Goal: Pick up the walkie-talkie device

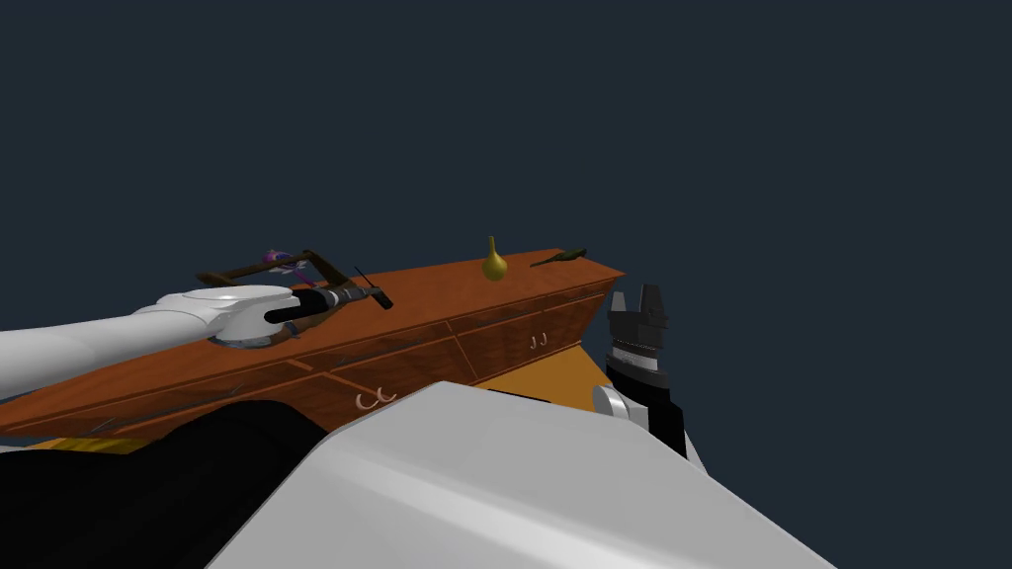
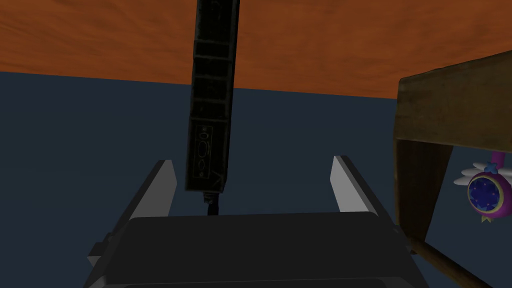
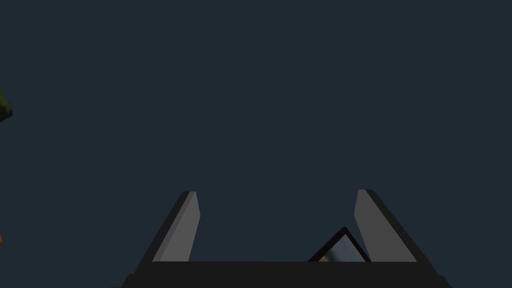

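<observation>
Ok so the wooden frame (image 2: 445, 105) is sitting on top of the dresser (image 1: 435, 296), with a purple toy (image 2: 487, 192) showing right by it. I honestly can't tell if the toy is sitting inside the frame or just next to it. The drawers (image 1: 514, 341) are all showing closed fronts. A yellow vase (image 1: 494, 262) and some dark olive thing (image 1: 558, 258) are sitting further along the top, well apart from the frame.

The walkie-talkie (image 2: 210, 100) is over on the dresser top near the frame, sitting between the fingers (image 2: 162, 192) of the left gripper (image 2: 253, 161). Its long axis is running upright, across the gripper's reach, with the thin stub end pointing up. The fingers are spread wide and not squeezing it. It's sitting closer to one finger.

The right gripper (image 3: 276, 192) is hovering off the dresser's right end, fingers wide apart, holding nothing.
</observation>
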You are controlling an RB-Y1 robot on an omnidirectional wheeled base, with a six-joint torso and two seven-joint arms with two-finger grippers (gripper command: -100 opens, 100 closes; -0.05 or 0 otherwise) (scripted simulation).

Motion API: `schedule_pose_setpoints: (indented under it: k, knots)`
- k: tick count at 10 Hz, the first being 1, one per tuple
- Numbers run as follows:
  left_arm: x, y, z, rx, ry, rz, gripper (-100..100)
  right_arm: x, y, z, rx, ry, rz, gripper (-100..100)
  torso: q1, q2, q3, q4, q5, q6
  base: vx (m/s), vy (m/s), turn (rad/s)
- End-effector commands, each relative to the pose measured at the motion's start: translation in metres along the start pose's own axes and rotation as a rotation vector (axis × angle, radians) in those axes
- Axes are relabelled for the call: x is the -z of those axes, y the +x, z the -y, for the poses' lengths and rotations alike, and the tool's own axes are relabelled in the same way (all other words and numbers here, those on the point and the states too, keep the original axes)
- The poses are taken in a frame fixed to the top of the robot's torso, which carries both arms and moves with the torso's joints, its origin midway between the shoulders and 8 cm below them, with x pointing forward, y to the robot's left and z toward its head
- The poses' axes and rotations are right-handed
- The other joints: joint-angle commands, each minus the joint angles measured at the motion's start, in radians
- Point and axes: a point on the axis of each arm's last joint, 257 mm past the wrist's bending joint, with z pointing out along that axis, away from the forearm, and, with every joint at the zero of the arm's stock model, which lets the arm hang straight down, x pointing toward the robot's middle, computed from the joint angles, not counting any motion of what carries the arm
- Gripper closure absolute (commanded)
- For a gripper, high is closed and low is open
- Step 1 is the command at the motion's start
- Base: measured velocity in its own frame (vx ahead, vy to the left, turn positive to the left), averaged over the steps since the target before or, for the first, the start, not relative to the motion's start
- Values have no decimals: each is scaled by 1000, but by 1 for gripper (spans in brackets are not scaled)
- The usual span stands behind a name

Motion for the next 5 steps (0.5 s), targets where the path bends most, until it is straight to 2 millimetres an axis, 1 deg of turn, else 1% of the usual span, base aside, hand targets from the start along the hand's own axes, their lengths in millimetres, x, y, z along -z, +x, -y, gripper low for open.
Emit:
schedule_pose_setpoints:
  k: [1, 2, 3, 4, 5]
  knots:
    - [-2, -2, -2, 3, -5, 2, -100, 0, 0, 0, 0, 0, 0, 0, 0, 0, 0, 0, 0, 0, -39, -2, 17]
    - [-4, -1, 1, 2, 1, 0, -100, 0, 0, 0, 0, 0, 0, 0, 0, 0, 0, 0, 0, 0, -12, -3, 35]
    - [-4, 9, -3, -2, -7, -19, -100, 0, 0, 0, 0, 0, 0, 0, 0, -2, -1, 0, 0, 0, 0, 0, 0]
    - [-2, 0, -16, 22, -23, 0, -100, 0, 0, 0, 0, 0, 0, 0, 0, -3, -2, -1, 0, 0, -40, -6, -227]
    - [-1, -1, -23, 21, -38, 2, -100, 0, 0, 0, 0, 0, 0, 0, 0, -1, -1, -1, 0, 1, -61, -1, -147]
